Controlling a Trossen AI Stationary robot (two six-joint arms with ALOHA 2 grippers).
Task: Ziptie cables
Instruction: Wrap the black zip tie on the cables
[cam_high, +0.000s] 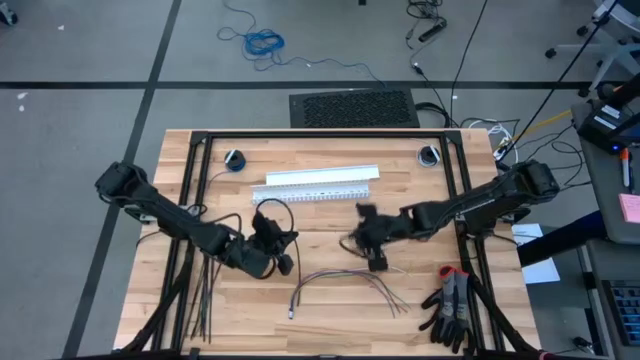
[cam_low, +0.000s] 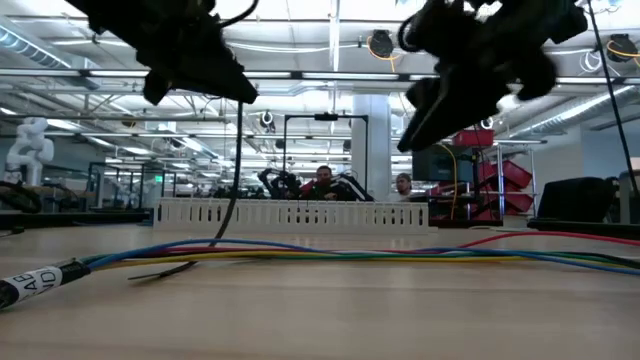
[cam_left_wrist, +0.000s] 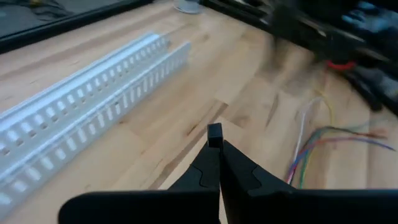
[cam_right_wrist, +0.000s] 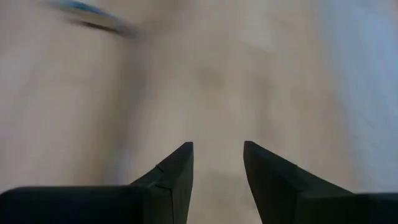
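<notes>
Left claw (cam_high: 283, 262) grips ziptie (cam_low: 232, 190).

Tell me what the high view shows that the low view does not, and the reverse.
Only the high view shows the spare zipties lying at the table's left front, the pair of gloves at the right front, and a blue coiled cable on the floor.

Only the low view shows the room behind the table, with a seated person.

Both show the cables, the white slotted channel, and the right end effector above the table.
</notes>
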